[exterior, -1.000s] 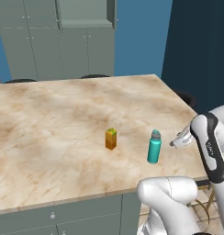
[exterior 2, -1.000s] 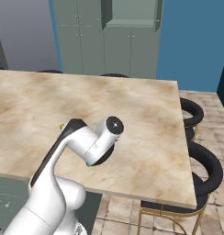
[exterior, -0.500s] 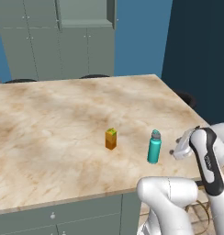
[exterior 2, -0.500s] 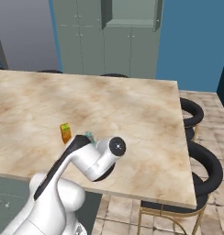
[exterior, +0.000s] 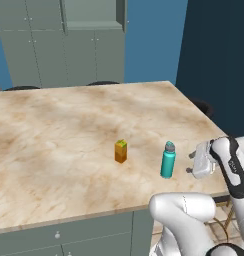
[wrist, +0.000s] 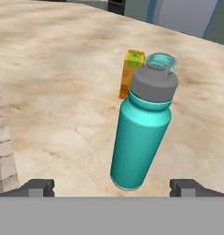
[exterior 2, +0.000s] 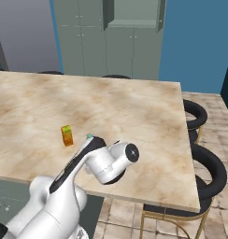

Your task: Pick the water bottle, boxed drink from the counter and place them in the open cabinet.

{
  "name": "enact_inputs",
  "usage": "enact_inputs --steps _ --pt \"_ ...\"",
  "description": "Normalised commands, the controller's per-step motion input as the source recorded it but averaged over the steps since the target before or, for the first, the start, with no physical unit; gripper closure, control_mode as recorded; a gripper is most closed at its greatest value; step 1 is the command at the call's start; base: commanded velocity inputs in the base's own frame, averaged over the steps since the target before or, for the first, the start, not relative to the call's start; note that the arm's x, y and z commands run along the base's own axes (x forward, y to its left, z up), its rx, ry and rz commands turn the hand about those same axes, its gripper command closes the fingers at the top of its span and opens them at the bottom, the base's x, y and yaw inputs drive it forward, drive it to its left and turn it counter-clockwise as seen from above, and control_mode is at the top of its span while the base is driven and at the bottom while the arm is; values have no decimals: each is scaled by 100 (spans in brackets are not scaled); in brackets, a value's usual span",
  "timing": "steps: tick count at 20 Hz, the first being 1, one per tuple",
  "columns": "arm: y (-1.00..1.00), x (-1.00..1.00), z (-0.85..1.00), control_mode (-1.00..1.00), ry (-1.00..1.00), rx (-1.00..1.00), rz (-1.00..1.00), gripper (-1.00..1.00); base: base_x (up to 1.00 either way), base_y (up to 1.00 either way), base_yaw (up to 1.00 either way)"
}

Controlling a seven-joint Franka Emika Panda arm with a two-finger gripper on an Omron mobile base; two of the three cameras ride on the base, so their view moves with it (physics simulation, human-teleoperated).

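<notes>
The teal water bottle (exterior: pixel 168 160) stands upright near the counter's (exterior: pixel 69 125) front right corner. The orange boxed drink (exterior: pixel 121 151) stands a little to its left. My gripper (exterior: pixel 192 163) hangs level with the bottle, just to its right, jaws wide open and pointing at it. In the hand view the water bottle (wrist: pixel 141 133) stands close, between and just ahead of the two fingertips (wrist: pixel 38 187), with the boxed drink (wrist: pixel 131 73) behind it. My gripper (wrist: pixel 113 188) holds nothing. From the right, the boxed drink (exterior 2: pixel 67 135) shows; my arm hides most of the bottle. The open cabinet (exterior: pixel 94 15) is high on the far wall.
Grey-green cupboards (exterior 2: pixel 88 42) line the back wall beyond the counter (exterior 2: pixel 134 107). Black stools (exterior 2: pixel 211 168) stand along the counter's right side, another (exterior 2: pixel 200 112) further back. Drawer fronts (exterior: pixel 69 240) with knobs run under the near edge.
The arm has dropped lower and brought the hand down to bottle height beside the bottle. In the right base view the arm no longer covers the boxed drink. Jaws stayed open.
</notes>
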Motion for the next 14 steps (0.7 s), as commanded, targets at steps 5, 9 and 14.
enact_inputs --steps 5,9,14 --pt "-1 25 -2 -100 -2 1 7 -100 0 0 0" --pt "0 29 -3 -100 -4 0 0 -100 0 0 0" --pt "5 24 -18 -100 -5 0 0 -100 0 0 0"
